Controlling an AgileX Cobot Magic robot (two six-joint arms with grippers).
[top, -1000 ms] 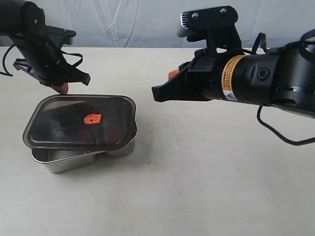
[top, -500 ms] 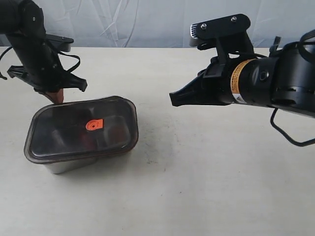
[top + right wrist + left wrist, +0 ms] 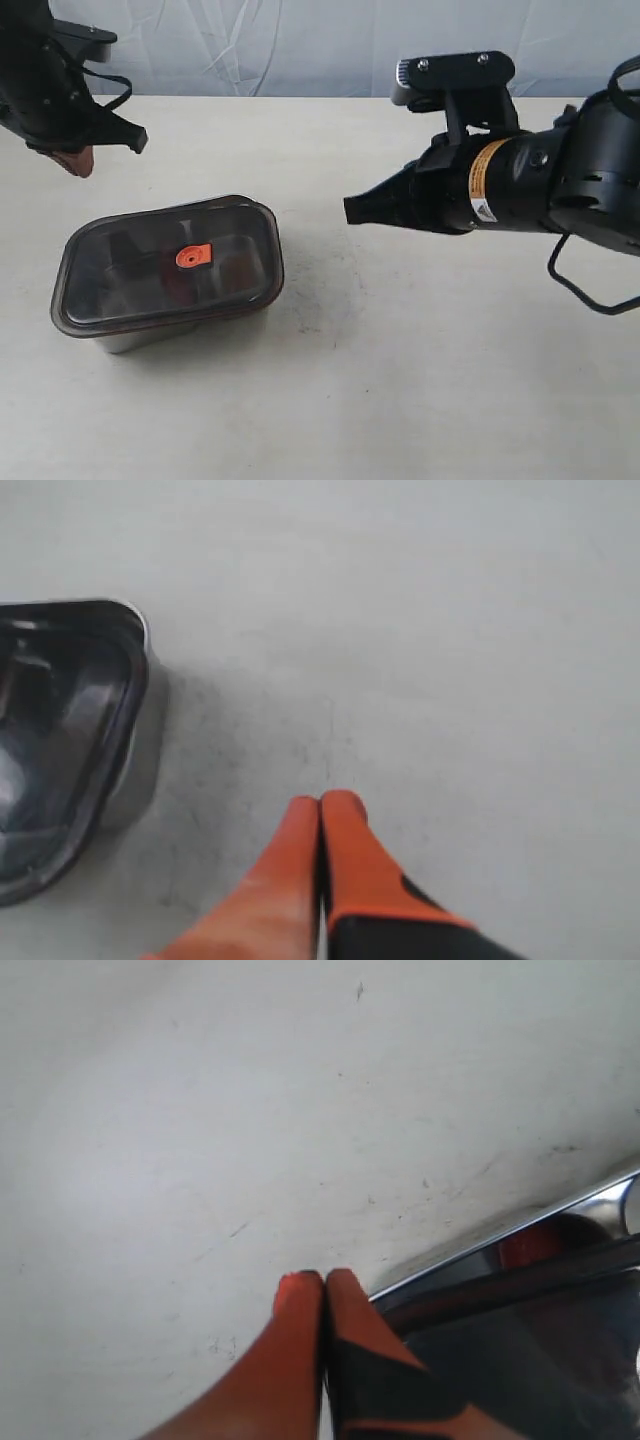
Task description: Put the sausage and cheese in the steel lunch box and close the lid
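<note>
Exterior view, lid (image 3: 165, 262) on steel lunch box (image 3: 130, 338), left claw (image 3: 78, 163) and right claw (image 3: 351, 210) pinched closed, empty

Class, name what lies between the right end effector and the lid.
Only bare table separates the right end effector from the lid, seen in the exterior view.

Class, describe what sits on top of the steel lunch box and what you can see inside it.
The smoky lid, with its orange tab, covers the steel lunch box. Through it only dim shapes show; the contents cannot be identified.
</note>
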